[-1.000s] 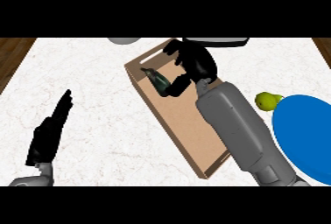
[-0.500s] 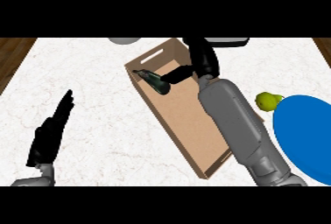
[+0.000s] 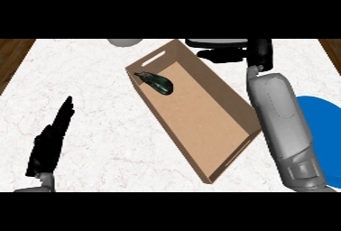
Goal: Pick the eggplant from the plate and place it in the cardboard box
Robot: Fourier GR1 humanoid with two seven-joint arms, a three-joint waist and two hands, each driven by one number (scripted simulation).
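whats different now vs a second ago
The right hand let go of the eggplant and pulled away toward the far right, off the cardboard box; the eggplant now lies free in the box's far end. The left hand stayed resting at the left, and the box and blue plate did not move.

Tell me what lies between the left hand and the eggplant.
Head view: only bare counter and the cardboard box's side wall separate left hand and eggplant.

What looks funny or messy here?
Only the cardboard box: it sits crooked, slanting across the counter instead of lining up with its edges. The eggplant lies inside it, in the box's far corner. Nothing looks spilled or broken.
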